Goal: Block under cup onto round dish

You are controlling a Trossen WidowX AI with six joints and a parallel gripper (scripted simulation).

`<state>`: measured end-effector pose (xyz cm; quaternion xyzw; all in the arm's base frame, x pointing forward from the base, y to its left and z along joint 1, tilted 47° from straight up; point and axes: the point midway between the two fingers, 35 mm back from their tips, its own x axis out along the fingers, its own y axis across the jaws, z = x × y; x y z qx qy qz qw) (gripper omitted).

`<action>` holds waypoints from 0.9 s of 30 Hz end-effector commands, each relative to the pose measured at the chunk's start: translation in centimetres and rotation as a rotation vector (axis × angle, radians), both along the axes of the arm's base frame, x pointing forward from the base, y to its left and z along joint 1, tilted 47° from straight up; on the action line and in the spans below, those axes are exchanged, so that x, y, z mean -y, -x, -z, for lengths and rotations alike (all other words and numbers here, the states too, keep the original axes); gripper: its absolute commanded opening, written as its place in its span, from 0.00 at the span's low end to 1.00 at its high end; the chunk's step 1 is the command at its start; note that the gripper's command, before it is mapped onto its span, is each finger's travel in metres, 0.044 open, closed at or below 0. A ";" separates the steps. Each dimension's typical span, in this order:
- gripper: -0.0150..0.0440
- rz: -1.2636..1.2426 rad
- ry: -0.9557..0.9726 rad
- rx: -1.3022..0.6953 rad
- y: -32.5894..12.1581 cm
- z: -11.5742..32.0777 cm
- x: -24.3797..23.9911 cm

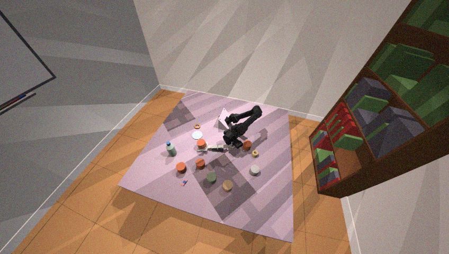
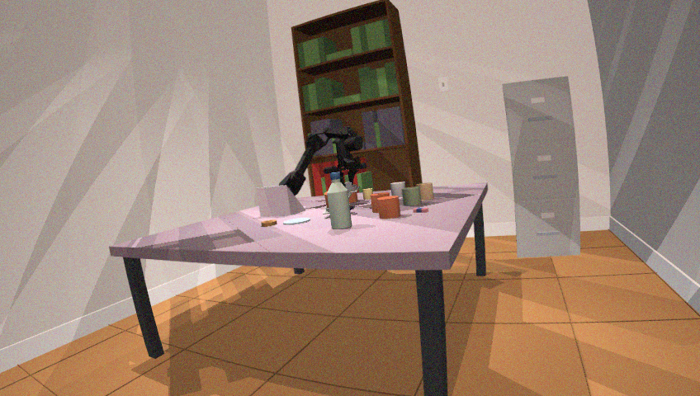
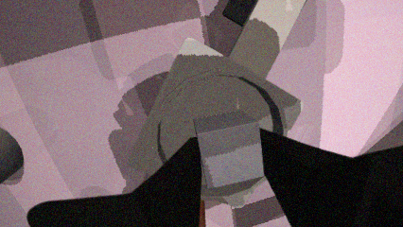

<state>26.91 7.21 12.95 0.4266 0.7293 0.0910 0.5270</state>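
Observation:
My gripper (image 1: 234, 145) (image 3: 224, 139) is shut on the grey block (image 3: 233, 163), low over the round holder at the right end of the balance (image 1: 213, 147) (image 3: 255, 49). Whether the block touches the holder is hard to tell. One orange-red cup (image 1: 201, 143) stands on the balance's left end. Another orange-red cup (image 1: 247, 145) stands on the table just right of the balance; a sliver of orange shows at the bottom of the wrist view. The pale blue round dish (image 1: 197, 135) (image 2: 296, 221) lies behind the left end, with no cup above it.
A green bottle (image 1: 171, 150) (image 2: 339, 209) stands left of the balance. An orange ring (image 2: 268, 223) lies near the dish. A pale angled box (image 2: 276, 200) stands behind the balance. Two orange cups (image 1: 199, 163) (image 1: 180, 167), a green cup (image 1: 211, 178) and a grey cup (image 1: 254, 170) stand in front.

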 end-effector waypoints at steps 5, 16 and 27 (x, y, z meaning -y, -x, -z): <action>0.25 0.065 0.020 0.037 -0.6 -2.9 3.0; 0.25 0.142 0.048 0.072 -0.3 -6.4 6.6; 0.25 0.122 0.068 0.072 -1.9 -3.3 9.2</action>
